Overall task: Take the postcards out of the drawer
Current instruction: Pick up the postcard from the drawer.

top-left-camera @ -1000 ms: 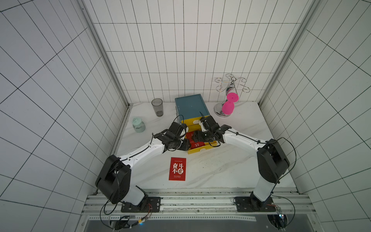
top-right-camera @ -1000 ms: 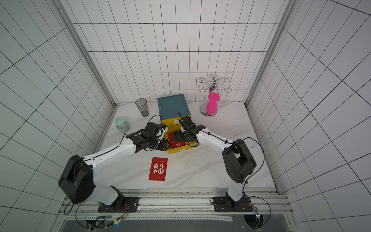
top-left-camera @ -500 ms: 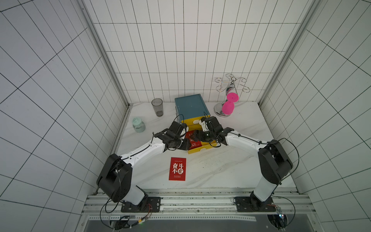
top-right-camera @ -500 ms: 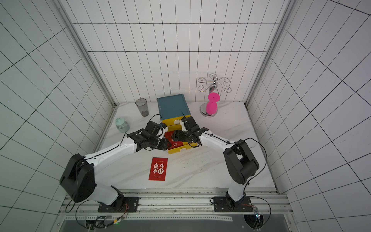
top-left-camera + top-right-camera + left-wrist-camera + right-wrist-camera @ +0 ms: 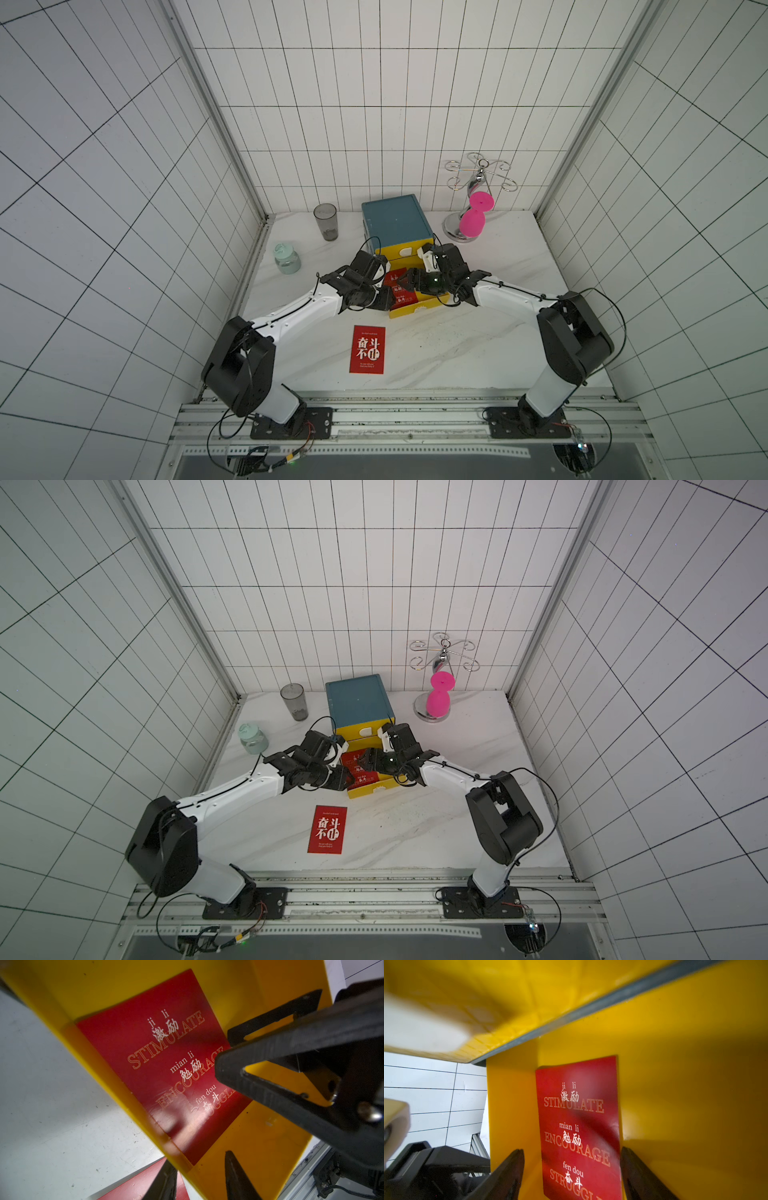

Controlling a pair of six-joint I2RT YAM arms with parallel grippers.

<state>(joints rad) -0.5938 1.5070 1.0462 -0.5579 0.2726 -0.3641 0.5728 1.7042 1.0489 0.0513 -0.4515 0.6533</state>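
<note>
The yellow drawer [image 5: 417, 309] [image 5: 376, 789] stands pulled out at the bottom of a blue-topped cabinet [image 5: 394, 220]. A red postcard [image 5: 166, 1068] [image 5: 579, 1126] with white lettering lies in the drawer, half hidden in both top views [image 5: 400, 286] [image 5: 360, 767] by the grippers. My right gripper [image 5: 571, 1149] [image 5: 409, 279] reaches into the drawer, open, one finger on each side of that card. My left gripper [image 5: 198, 1159] [image 5: 384, 297] is open and straddles the drawer's left wall. Another postcard [image 5: 368, 349] [image 5: 327, 829] [image 5: 135, 1188] lies flat on the table in front of the drawer.
A grey tumbler [image 5: 325, 220] and a mint jar [image 5: 286, 259] stand at the back left. A chrome rack with pink cups [image 5: 473, 216] stands right of the cabinet. Tiled walls close in three sides; the arms' rail [image 5: 395, 419] runs along the front.
My right gripper has turned, barely moving from its place over the drawer, and its jaws have narrowed a little. The left arm has stayed put.
</note>
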